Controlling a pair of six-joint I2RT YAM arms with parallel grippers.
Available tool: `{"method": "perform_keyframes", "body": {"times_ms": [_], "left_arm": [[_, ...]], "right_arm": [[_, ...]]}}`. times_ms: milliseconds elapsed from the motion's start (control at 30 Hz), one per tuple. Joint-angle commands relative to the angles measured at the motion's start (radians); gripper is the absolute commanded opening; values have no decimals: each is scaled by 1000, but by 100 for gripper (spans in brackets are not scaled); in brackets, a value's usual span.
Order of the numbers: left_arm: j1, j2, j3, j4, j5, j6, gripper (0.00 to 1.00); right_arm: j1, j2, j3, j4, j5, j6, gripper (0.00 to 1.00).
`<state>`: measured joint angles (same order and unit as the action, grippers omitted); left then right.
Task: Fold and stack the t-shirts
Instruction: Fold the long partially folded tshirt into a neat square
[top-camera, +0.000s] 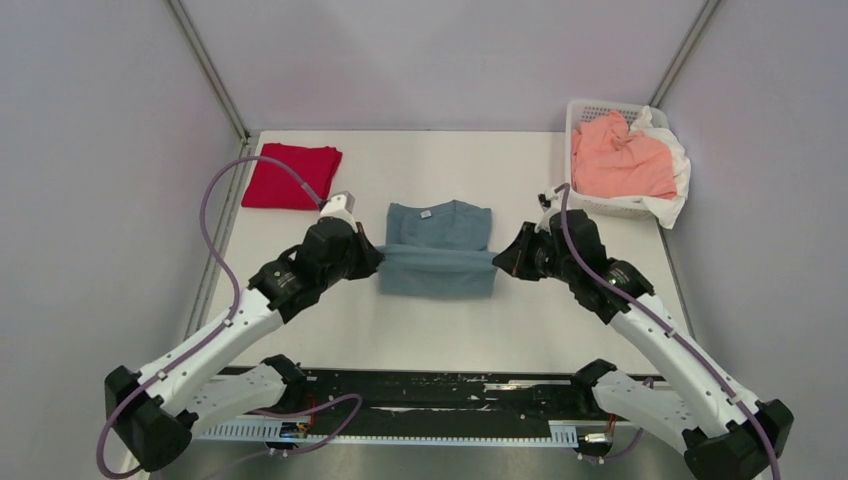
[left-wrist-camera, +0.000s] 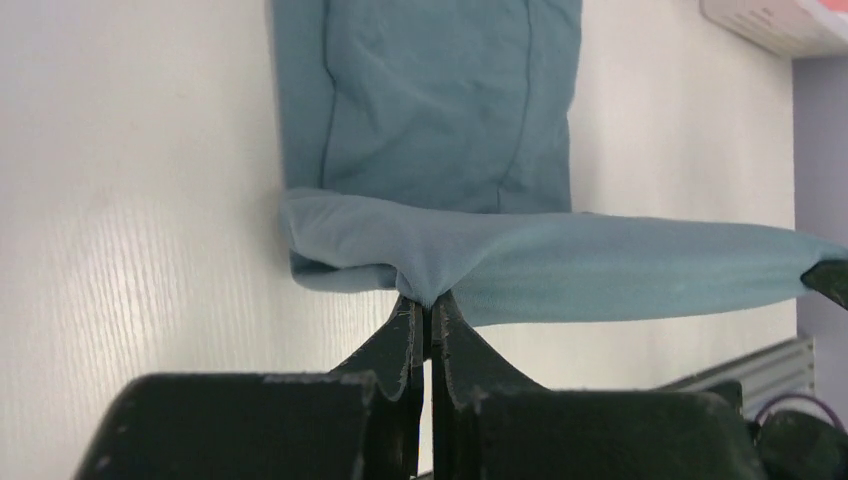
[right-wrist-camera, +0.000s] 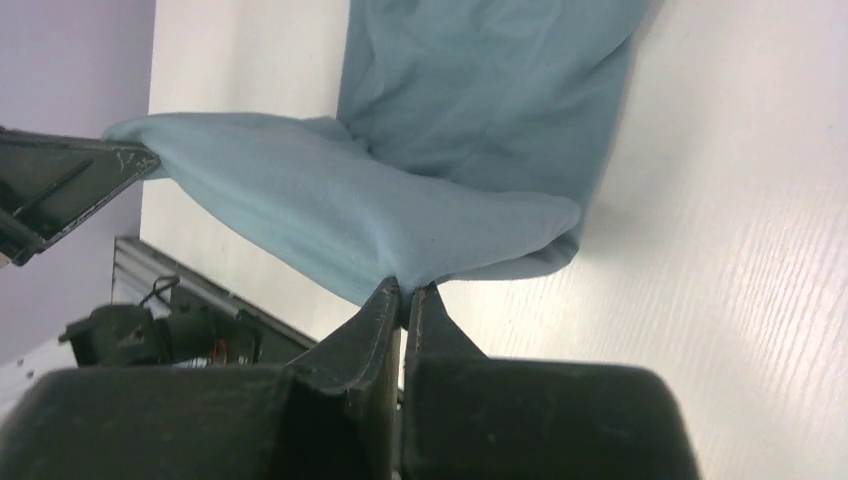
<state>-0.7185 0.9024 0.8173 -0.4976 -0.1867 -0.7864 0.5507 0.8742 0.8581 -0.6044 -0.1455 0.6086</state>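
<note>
Teal t-shirt (top-camera: 438, 250): mid-desk, half folded, with its near hem lifted taut between both grippers.
Left gripper (left-wrist-camera: 428, 310): jaws pinching the hem's left corner.
Right gripper (right-wrist-camera: 405, 295): jaws pressed together on the right corner.
Red t-shirt (top-camera: 290, 176): far-left corner, looks folded and done.
Salmon-pink t-shirt (top-camera: 620, 160): crumpled in the basket (top-camera: 590, 108) at the far-right corner, not yet folded.
Stacking: not yet done.

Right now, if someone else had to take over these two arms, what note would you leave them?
Left gripper: shut on one near corner of the teal t-shirt.
Right gripper: shut on the other near corner; that edge is lifted between them, the rest lies flat.
Red t-shirt: folded, far left.
Salmon-pink t-shirt: crumpled in the white basket, far right.
Left to do: finish the teal fold, stack it, then fold the pink one.
</note>
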Motion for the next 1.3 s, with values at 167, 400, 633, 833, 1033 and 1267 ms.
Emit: {"method": "perform_keyframes", "body": {"times_ms": [167, 400, 633, 833, 1033, 1267], "left_arm": [[210, 272, 172, 149, 37, 81, 0], [328, 520, 302, 186, 171, 115, 0], [378, 788, 488, 157, 211, 130, 0], [401, 928, 573, 112, 189, 121, 0], [435, 1029, 636, 125, 296, 131, 35], [433, 921, 608, 156, 385, 136, 100]], "right_arm": [[-159, 260, 154, 187, 97, -30, 0], [-268, 463, 222, 282, -15, -65, 0], [-323, 727, 331, 374, -119, -74, 0], [-335, 945, 453, 374, -115, -91, 0], [-344, 1049, 542, 374, -71, -116, 50], [-335, 967, 548, 272, -108, -139, 96]]}}
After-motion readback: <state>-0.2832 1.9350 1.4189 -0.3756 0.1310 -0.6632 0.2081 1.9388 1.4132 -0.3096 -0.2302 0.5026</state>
